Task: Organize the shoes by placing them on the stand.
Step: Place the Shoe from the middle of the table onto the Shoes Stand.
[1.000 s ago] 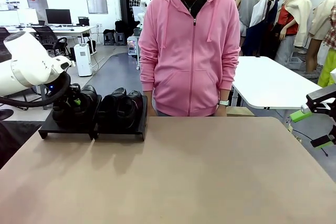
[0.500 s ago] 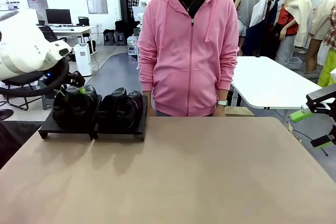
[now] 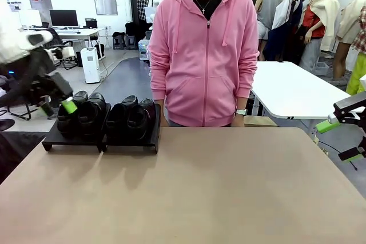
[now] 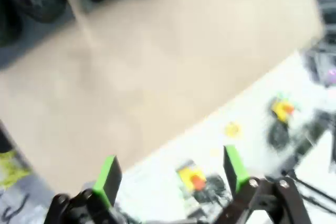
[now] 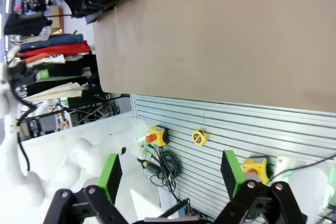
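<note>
shoes on the stand

shoes, all four, sit in a row on the stand at the counter's far left. left hand hangs spread just beside them, holding nothing. right hand spread, well apart.

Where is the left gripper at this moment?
In the front view the left gripper is at the table's far left, open and empty, just left of the outermost shoes on the stand.
</note>
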